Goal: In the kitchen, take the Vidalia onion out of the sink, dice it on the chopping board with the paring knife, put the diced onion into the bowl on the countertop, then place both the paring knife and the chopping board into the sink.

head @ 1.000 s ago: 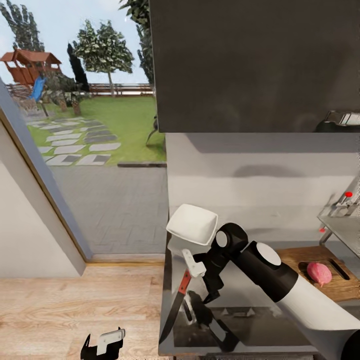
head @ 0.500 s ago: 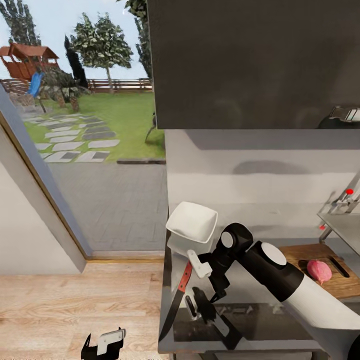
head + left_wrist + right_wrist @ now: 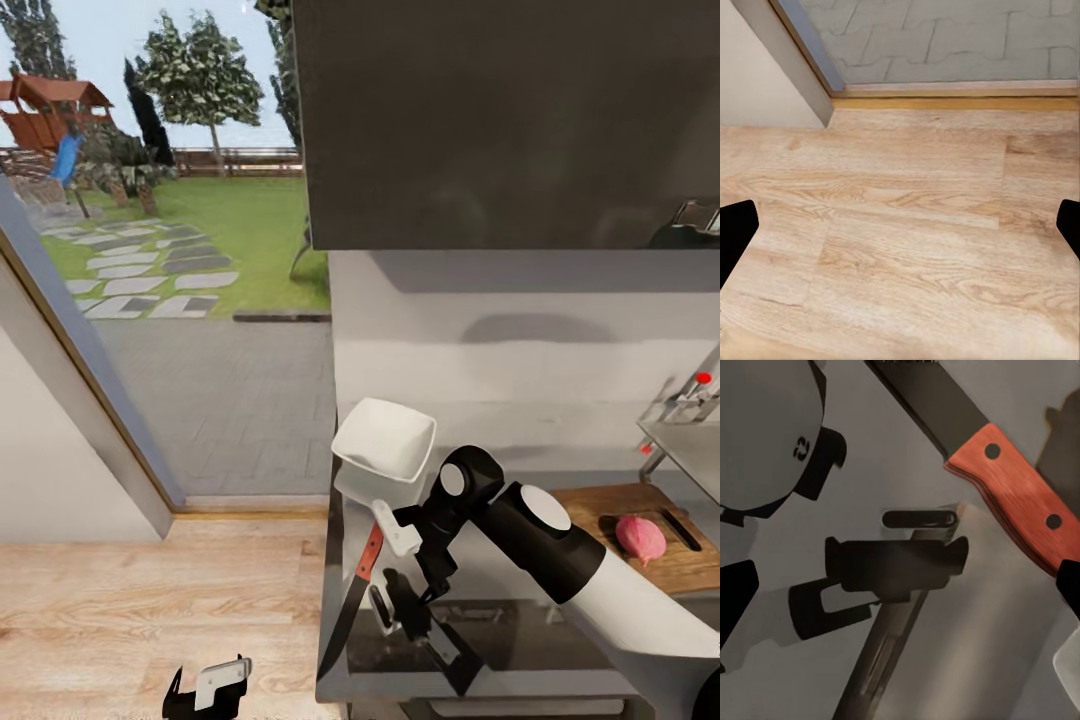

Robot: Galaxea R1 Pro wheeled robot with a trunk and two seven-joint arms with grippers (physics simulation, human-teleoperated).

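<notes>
The right gripper hangs over the left end of the countertop, just above the paring knife. Its fingers are spread with the red-orange handle near one of them; whether they touch the handle I cannot tell. The right wrist view shows the handle with two dark rivets and the dark blade running off one side, both lying on the grey metal with the gripper's reflection beside them.

The knife lies along the countertop's left edge, handle toward the wall and the long pointed blade reaching toward the front edge. Just behind the handle, at the back left corner, sits the white bowl, squarish with rounded corners. Toward the right end lies the brown chopping board, with the pinkish-red Vidalia onion resting on it beside the slot-shaped handle hole. Beyond the board, the sink and its tap with a red knob show at the right edge.

Compared with a second ago, the whole view has drifted slightly, and the right gripper has edged a little further along the knife toward the front edge.

The right arm reaches in from the lower right, elbow raised, wrist bent downward. The left gripper hangs low over the pale wood floor, fingers spread wide and holding nothing.
</notes>
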